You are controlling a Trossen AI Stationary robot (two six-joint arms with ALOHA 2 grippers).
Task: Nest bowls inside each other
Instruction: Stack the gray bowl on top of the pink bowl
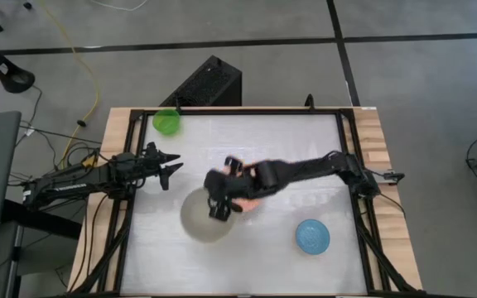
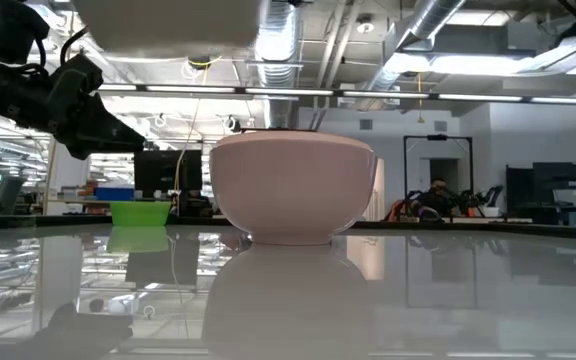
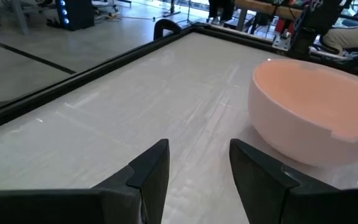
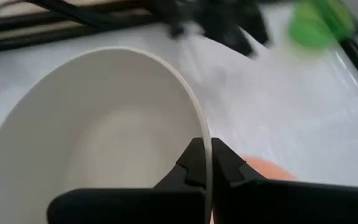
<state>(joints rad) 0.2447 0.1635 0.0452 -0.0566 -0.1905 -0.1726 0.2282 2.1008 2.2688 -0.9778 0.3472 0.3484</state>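
Note:
My right gripper is shut on a pale whitish bowl, held up above the table's middle; the low view shows its underside at the top of the picture. A pink-salmon bowl stands upright on its base just right of it, mostly hidden under my right arm in the high view. The small green bowl rests at the far left corner. The light blue bowl rests near the right front. My left gripper waits open at the left edge, holding nothing. My right gripper pinches the whitish bowl's rim on the side nearest the pink-salmon bowl, one finger inside the bowl and one outside. The fingers slant down from the table's right. The bowl hangs lifted clear of the table, its mouth up.
A black frame runs round the white table top. Bare table lies between the left gripper and the pink-salmon bowl, and along the near edge.

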